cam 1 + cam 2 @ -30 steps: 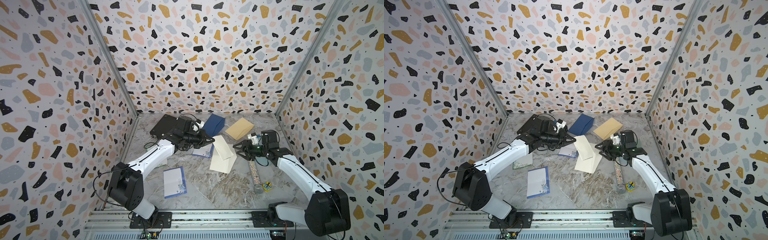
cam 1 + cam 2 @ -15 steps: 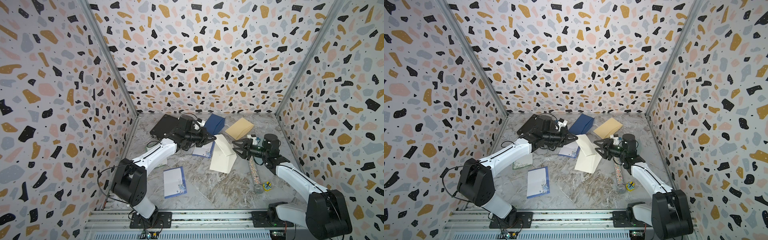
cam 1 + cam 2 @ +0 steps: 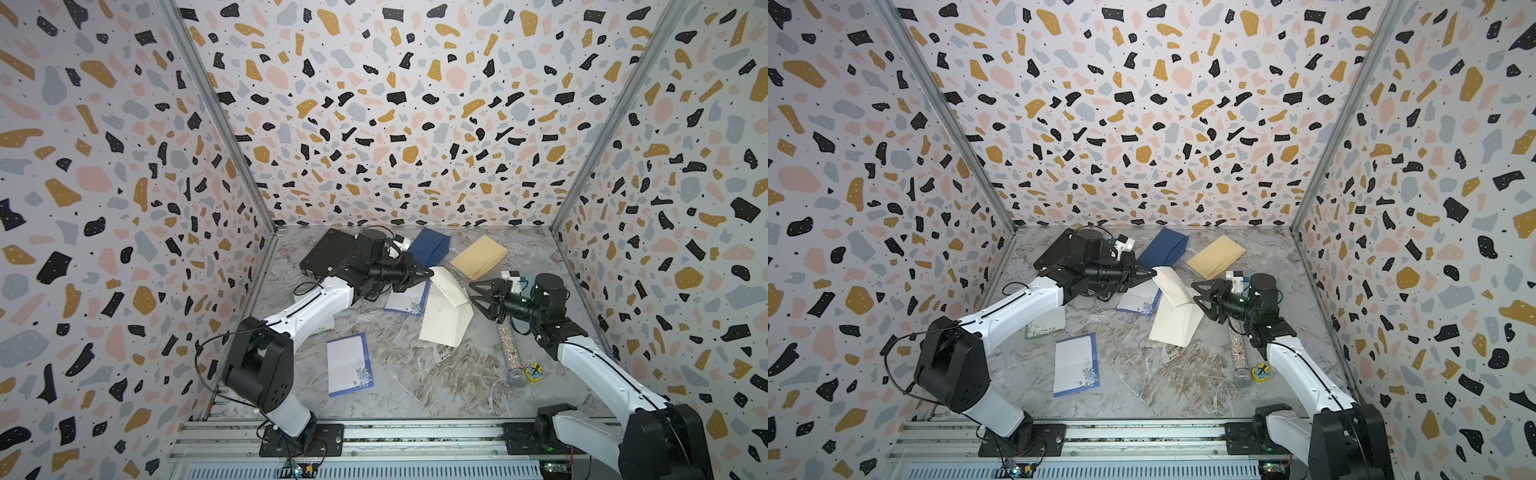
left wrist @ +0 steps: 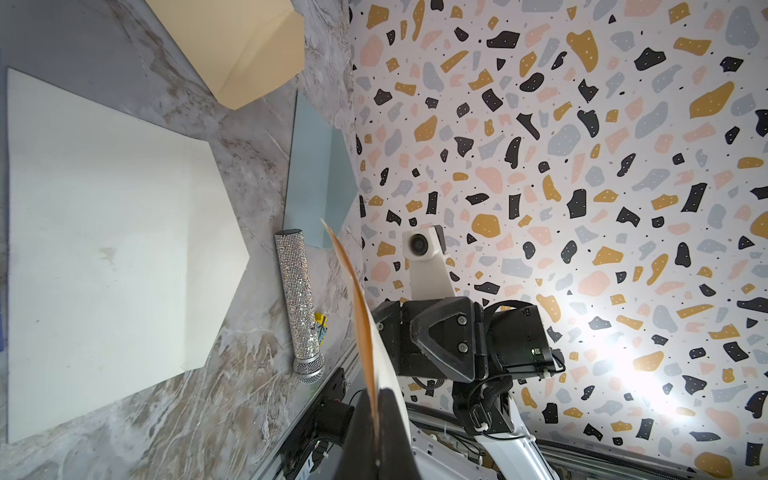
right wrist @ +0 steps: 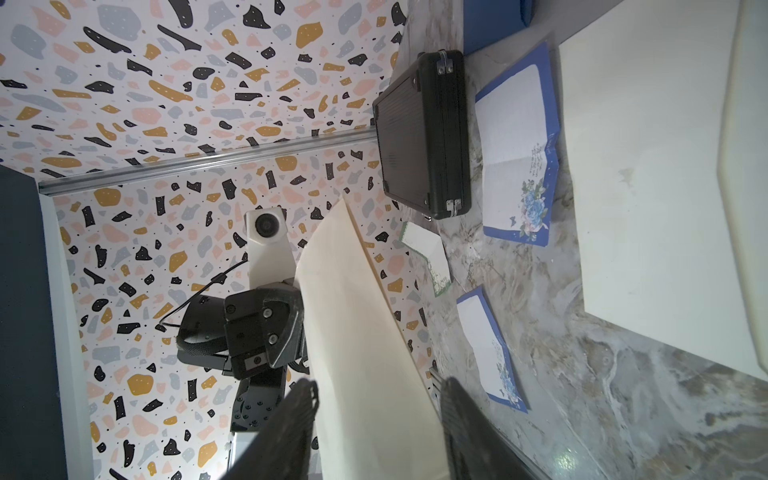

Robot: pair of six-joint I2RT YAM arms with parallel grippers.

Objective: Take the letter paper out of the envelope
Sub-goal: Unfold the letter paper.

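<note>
— Marbled surface (image 3: 415, 374): where's the cream envelope (image 3: 441, 322)?
— Lying mid-surface, flap (image 3: 451, 289) opened flat. Left claw (image 3: 430, 272) is clenched on the tip of a raised cream sheet; right claw (image 3: 477, 297) gapes, fingers either side of the sheet.

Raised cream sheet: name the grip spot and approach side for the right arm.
Grip the raised cream sheet by its free end nearest the right end effector, edge-on from that side: it is thin, lifted; the left end effector pinches the far corner.
</note>
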